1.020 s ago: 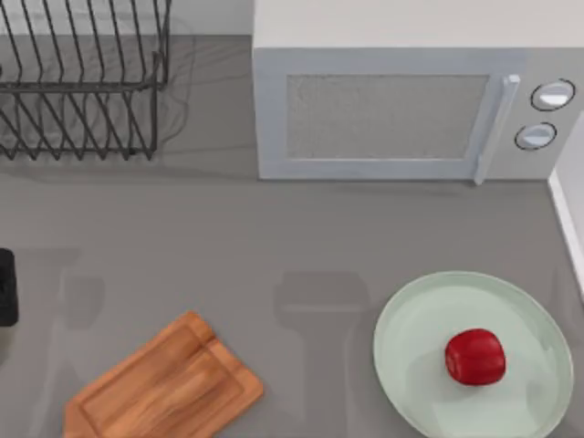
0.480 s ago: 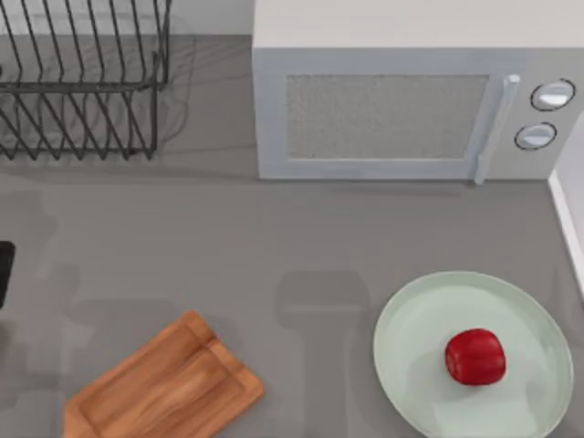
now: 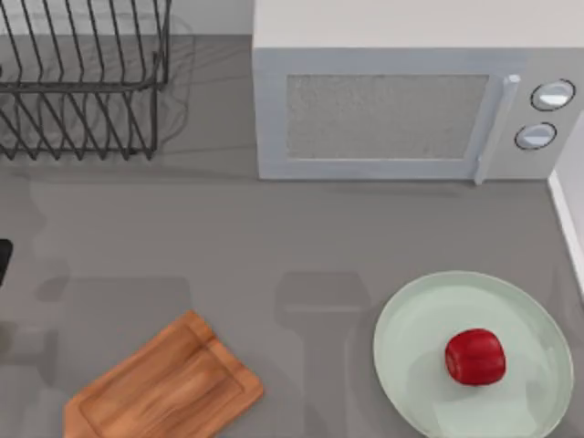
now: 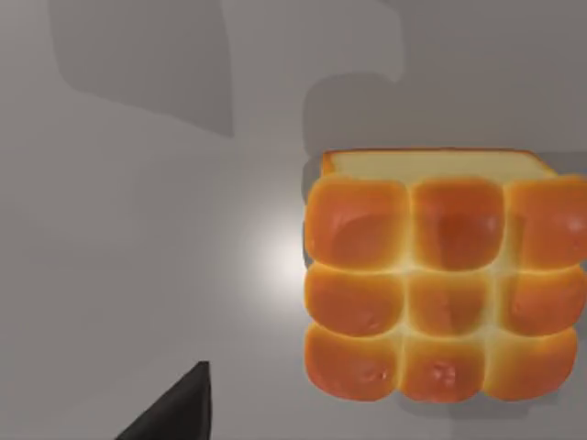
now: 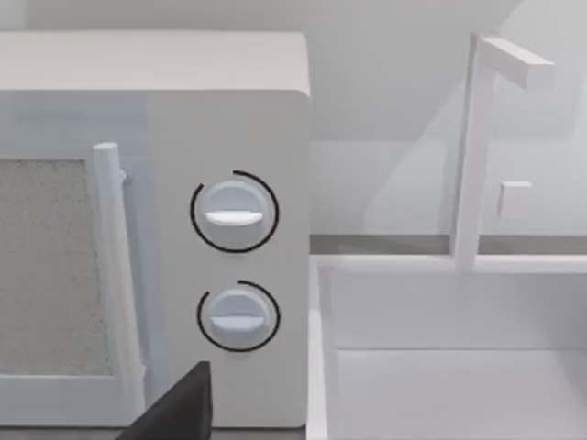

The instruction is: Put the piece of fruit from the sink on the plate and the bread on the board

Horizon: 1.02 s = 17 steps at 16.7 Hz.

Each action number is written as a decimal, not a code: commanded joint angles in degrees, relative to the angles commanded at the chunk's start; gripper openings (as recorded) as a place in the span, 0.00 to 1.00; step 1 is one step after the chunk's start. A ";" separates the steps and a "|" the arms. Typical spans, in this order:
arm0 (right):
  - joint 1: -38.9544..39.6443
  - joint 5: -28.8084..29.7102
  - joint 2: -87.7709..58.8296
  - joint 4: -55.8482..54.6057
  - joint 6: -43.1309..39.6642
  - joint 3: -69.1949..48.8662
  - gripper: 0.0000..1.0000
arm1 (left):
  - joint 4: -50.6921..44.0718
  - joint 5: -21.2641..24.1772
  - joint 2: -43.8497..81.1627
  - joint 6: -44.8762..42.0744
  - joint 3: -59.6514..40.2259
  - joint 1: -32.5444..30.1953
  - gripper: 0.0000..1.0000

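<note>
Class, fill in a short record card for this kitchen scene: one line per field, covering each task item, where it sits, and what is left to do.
fruit: red fruit lies on the plate, at the table's right
board: wooden board at the lower left, bare
bread: golden bun on the grey counter, below the left wrist camera
microwave: at the back, door shut
rack: wire dish rack at the back left
sink: white basin beside the microwave
done: fruit placed
left to do: bread onto the board
</note>
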State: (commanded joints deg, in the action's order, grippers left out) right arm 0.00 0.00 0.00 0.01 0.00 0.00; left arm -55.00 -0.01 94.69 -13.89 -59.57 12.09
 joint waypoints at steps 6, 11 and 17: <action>0.00 0.00 0.00 0.00 0.00 0.00 1.00 | 2.40 0.00 1.17 0.11 1.58 -0.12 1.00; 0.00 0.00 0.00 0.00 0.00 0.00 1.00 | 14.41 0.01 6.60 -0.17 7.23 0.06 1.00; 0.00 0.00 0.00 0.00 0.00 0.00 1.00 | 16.85 0.02 8.08 -0.24 8.77 0.12 1.00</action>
State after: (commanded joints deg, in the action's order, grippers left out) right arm 0.00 0.00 0.00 0.01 0.00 0.00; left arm -38.15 0.01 102.77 -14.13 -50.81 12.21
